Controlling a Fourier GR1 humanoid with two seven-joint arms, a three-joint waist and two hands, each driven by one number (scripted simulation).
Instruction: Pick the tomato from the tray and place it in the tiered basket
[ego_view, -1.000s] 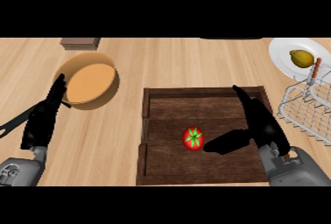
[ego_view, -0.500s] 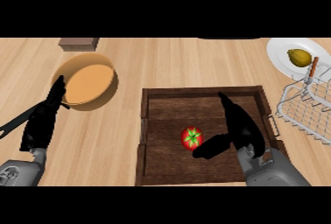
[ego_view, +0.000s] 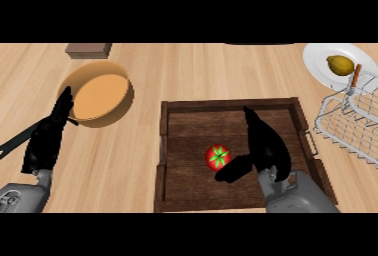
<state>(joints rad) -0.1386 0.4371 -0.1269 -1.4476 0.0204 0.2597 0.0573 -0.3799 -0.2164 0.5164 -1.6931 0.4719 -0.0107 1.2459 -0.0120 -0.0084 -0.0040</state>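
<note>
A red tomato (ego_view: 217, 155) with a green stem lies in the middle of the dark wooden tray (ego_view: 192, 114). My right hand (ego_view: 264, 147) hovers over the tray just right of the tomato, fingers straight and pointing away from me, thumb reaching to the tomato's lower right side. It is open and not closed round the tomato. The white wire tiered basket (ego_view: 351, 123) stands at the right edge, beside the tray. My left hand (ego_view: 49, 137) rests open over the counter at the left, fingers up.
A tan wooden bowl (ego_view: 100, 96) sits left of the tray, near my left hand. A white plate (ego_view: 320, 56) with a yellow lemon (ego_view: 339, 65) is at the back right. A small brown block (ego_view: 88, 49) lies at the back left.
My right hand has slid left across the tray, from its right side to right beside the tomato. The tomato and my left hand have stayed in place.
</note>
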